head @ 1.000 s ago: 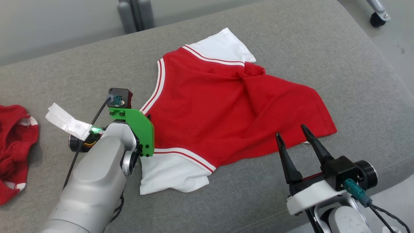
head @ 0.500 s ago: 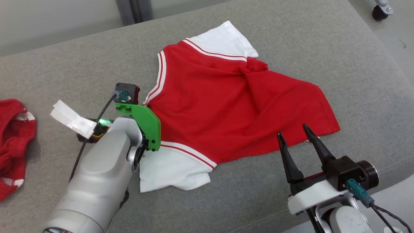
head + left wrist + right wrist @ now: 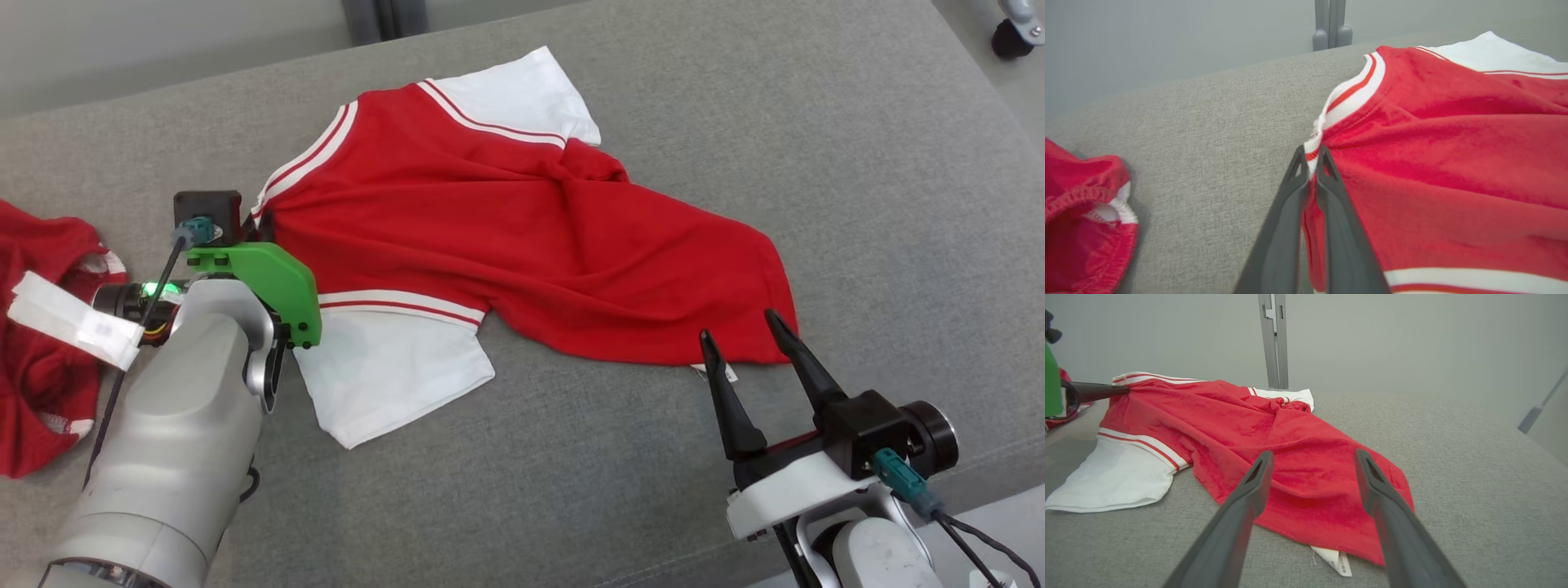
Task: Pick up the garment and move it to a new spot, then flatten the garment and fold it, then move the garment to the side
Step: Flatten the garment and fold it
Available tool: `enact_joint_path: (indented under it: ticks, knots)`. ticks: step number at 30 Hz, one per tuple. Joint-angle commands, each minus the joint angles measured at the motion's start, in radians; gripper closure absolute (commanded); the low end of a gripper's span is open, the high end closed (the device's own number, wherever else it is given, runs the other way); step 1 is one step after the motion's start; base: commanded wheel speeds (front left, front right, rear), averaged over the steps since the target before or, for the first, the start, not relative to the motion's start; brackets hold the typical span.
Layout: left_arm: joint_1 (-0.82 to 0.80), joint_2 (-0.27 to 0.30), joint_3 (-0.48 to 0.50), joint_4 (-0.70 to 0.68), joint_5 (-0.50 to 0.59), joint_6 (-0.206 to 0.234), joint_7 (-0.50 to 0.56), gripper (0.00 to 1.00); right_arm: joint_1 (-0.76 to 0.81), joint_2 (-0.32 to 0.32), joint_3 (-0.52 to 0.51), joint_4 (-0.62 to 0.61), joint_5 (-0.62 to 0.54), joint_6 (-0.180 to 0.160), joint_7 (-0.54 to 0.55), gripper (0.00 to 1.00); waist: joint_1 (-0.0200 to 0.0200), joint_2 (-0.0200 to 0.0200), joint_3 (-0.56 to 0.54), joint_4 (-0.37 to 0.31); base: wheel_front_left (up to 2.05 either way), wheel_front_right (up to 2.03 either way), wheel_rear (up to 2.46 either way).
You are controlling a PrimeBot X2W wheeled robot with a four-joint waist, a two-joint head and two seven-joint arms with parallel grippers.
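Two dark, long-fingered tools are being shown over a wide grey counter [image 3: 816,122] covered in woven cloth. A red cloth shirt [image 3: 531,237] with short white sleeves is being spread across the middle of the counter. It is lying mostly flat but is being bunched into a twisted fold near the far white sleeve [image 3: 514,90].

The left tool [image 3: 1311,153] is being squeezed closed on the shirt. The white edge band with a red stripe [image 3: 1351,87] is being pinched between the two fingers, right at the band's end. A bright green plastic plate [image 3: 273,282] on that arm's wrist is being seen just beside the near white sleeve [image 3: 384,376], which is lying flat on the counter.

The right tool [image 3: 736,327] is being held wide open, with nothing between its fingers. Its tips are being pointed at the shirt's bottom hem, just beside the red cloth. They are not touching it. A small white tag [image 3: 1333,559] is being seen poking out from under that hem, between the two open fingers in the right wrist view.

A second, crumpled red piece of clothing [image 3: 41,384] with white stretchy trim is being seen on the counter to the left of the left arm, apart from the shirt. A thin grey metal post [image 3: 1274,339] is being seen standing behind the counter's far edge, against a plain pale wall.
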Motion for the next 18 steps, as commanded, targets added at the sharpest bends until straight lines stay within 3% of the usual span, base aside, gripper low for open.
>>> enact_joint_path:
  ticks: [1, 2, 3, 11, 18]
  knots:
    - [-0.008, 0.009, 0.009, 0.013, -0.011, 0.008, -0.010, 1.00, -0.007, -0.001, 0.001, -0.005, -0.007, -0.001, 0.004, 0.00, 0.0000, 0.0000, -0.005, 0.019, 0.00, 0.00, 0.00]
    - [-0.006, 0.002, 0.013, 0.014, -0.019, -0.004, -0.019, 1.00, -0.006, -0.001, 0.000, -0.005, -0.005, -0.001, 0.004, 0.00, 0.0000, 0.0000, -0.007, 0.026, 0.00, 0.00, 0.00]
    - [-0.004, -0.008, 0.014, 0.013, -0.019, -0.014, -0.031, 0.01, -0.007, -0.001, 0.002, -0.006, -0.004, -0.001, 0.006, 0.00, 0.0000, 0.0000, -0.010, 0.034, 0.00, 0.00, 0.00]
    - [0.104, -0.034, 0.057, -0.102, -0.044, -0.074, -0.112, 0.00, 0.003, -0.001, -0.024, -0.012, -0.009, -0.001, 0.012, 0.00, 0.0000, 0.0000, -0.053, 0.092, 0.00, 0.00, 0.00]
    - [0.398, 0.008, 0.248, -0.559, 0.037, -0.069, -0.111, 0.00, 0.022, -0.002, -0.061, -0.015, -0.011, -0.001, 0.017, 0.00, 0.0000, 0.0000, -0.118, 0.154, 0.00, 0.00, 0.00]
